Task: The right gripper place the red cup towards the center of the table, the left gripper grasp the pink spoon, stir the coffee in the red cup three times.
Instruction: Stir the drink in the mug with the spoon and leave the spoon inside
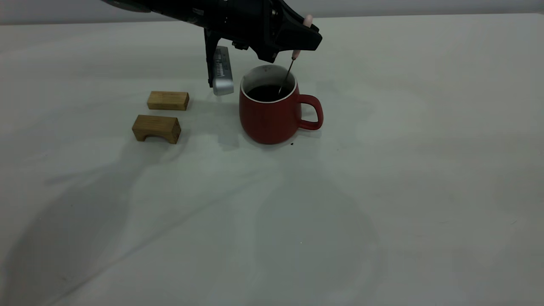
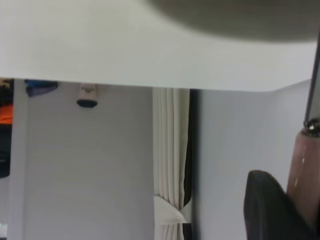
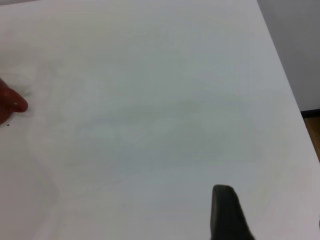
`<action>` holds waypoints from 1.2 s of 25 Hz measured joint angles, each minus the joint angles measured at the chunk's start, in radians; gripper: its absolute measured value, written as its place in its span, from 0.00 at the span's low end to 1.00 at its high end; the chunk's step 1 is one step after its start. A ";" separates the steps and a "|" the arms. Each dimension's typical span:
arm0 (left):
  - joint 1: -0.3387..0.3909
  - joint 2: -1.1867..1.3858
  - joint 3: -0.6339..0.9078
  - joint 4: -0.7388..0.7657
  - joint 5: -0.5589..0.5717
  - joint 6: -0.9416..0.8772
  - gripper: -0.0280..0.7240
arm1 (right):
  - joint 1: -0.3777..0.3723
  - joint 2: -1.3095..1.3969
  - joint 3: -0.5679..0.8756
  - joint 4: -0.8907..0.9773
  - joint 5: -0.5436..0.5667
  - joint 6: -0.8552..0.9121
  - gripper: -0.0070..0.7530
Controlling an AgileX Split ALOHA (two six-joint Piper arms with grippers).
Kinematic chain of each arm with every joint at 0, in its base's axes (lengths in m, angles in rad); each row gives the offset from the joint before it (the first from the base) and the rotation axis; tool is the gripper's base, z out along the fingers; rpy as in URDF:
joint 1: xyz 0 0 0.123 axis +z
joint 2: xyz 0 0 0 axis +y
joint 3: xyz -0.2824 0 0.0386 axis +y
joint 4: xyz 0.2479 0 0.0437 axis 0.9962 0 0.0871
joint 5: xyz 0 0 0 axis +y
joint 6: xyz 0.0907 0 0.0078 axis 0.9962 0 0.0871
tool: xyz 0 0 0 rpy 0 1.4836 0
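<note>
The red cup (image 1: 270,117) stands upright near the middle of the table (image 1: 382,191), handle toward the right, with dark coffee (image 1: 264,92) inside. My left gripper (image 1: 297,38) hovers just above the cup's rim, shut on the pink spoon (image 1: 295,53). The spoon's thin metal neck slants down into the coffee and its bowl is under the surface. The left wrist view shows the pink handle (image 2: 302,170) pressed against a dark finger (image 2: 265,210). The right gripper (image 3: 272,220) is out of the exterior view; its wrist view shows it open over bare table, with a sliver of the red cup (image 3: 10,102) far off.
Two tan wooden blocks (image 1: 168,100) (image 1: 156,128) lie left of the cup. The left arm's silver module (image 1: 222,70) hangs between the blocks and the cup. One dark speck sits by the cup's base. Bare table stretches across the front and right.
</note>
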State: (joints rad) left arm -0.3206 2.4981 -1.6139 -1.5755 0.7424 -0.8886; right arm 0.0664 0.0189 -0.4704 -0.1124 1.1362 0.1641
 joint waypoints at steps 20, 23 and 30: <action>0.043 -0.001 0.000 0.136 0.105 -0.033 0.42 | 0.000 0.000 0.000 0.000 0.000 0.000 0.63; 0.043 -0.010 0.000 0.185 0.110 -0.036 0.59 | 0.000 0.000 0.000 0.000 0.000 0.000 0.63; 0.045 -0.142 0.000 0.493 0.141 0.009 0.69 | 0.000 0.000 0.000 0.000 0.000 0.000 0.63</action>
State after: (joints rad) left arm -0.2753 2.3558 -1.6139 -1.0829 0.8833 -0.8799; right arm 0.0664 0.0189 -0.4704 -0.1124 1.1362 0.1641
